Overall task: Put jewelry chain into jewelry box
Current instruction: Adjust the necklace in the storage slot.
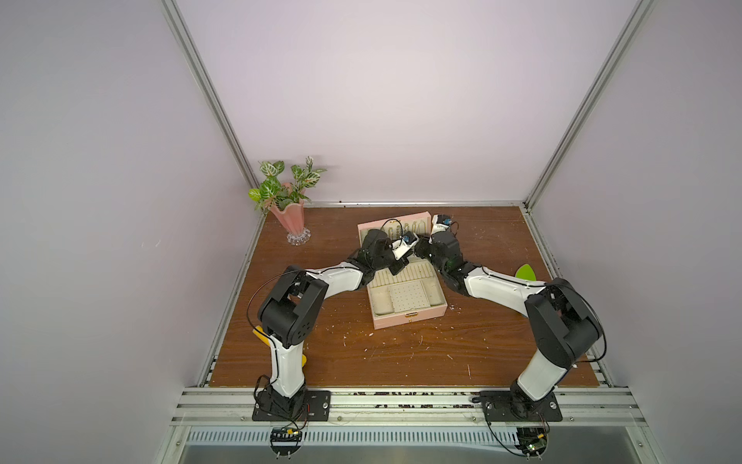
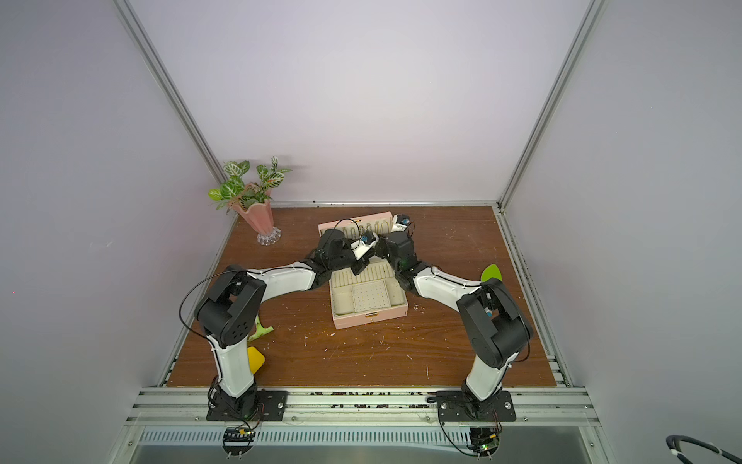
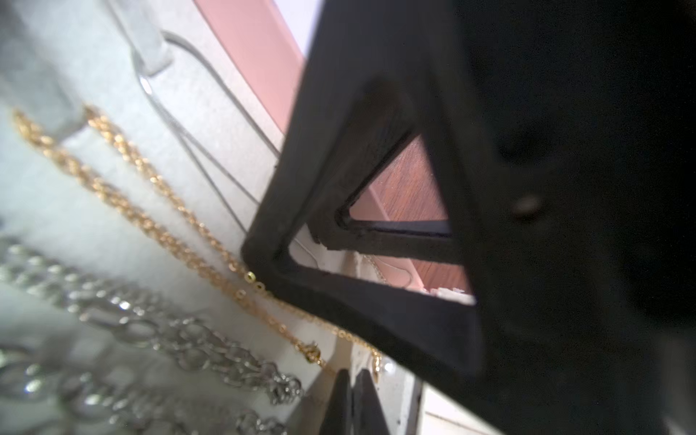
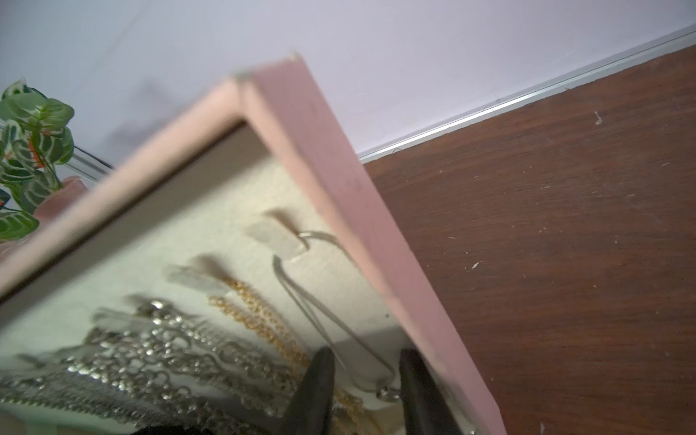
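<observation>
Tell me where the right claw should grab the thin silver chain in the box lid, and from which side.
Grip the thin chain just above the small piece at its bottom end, where both strands meet. Come face-on to the lid lining, one finger either side; the open right claw straddles that spot. The gold chain and the lid's pink wall crowd its sides.

a robot lab test cell: plain lavender wall panels (image 1: 381, 100) framed by aluminium profiles (image 1: 208, 100) box in a scuffed wooden board (image 1: 401, 353); the left arm (image 1: 287, 361) and right arm (image 1: 540, 371) are bolted on black plates (image 1: 317, 403) to a slotted metal rail (image 1: 401, 401), with a jewelry box (image 1: 409, 317) and a vase plant (image 1: 290, 219) set on the board
</observation>
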{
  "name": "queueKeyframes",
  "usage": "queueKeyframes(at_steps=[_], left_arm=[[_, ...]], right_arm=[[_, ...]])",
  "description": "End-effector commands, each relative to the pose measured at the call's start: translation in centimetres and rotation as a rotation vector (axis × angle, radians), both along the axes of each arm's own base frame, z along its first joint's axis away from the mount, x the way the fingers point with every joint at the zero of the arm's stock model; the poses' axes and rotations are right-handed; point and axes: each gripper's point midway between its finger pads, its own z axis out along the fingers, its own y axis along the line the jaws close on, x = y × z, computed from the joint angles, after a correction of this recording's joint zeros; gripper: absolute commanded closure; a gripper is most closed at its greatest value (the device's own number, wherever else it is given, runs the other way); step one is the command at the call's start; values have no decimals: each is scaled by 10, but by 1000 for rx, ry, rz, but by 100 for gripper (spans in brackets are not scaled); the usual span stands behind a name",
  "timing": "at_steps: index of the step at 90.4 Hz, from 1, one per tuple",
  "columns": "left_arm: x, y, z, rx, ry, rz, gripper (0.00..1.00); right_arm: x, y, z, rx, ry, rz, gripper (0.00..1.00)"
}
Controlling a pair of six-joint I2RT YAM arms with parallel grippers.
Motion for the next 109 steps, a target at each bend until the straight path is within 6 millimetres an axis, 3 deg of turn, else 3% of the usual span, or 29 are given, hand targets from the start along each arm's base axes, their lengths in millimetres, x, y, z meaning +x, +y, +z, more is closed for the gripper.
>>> queueKeyframes(at_steps=[1,15,47,77,109], left_arm=[[10,4,15,-26,-29,9,99],[8,3,15,-30,-26,1,99],[12,5,13,-20,-29,20,99],[20,10,9,-9,-28,72,99],[25,12,8,-8,-27,98,99]], right_arm=[[8,-1,0,-25,6,-29,66],[14,4,-4,-40,27,-30,71],[21,21,11,-7,-19,70,100],[2,19,32,20,-59,120,100],[-14,10,28,14,-40,129,100]])
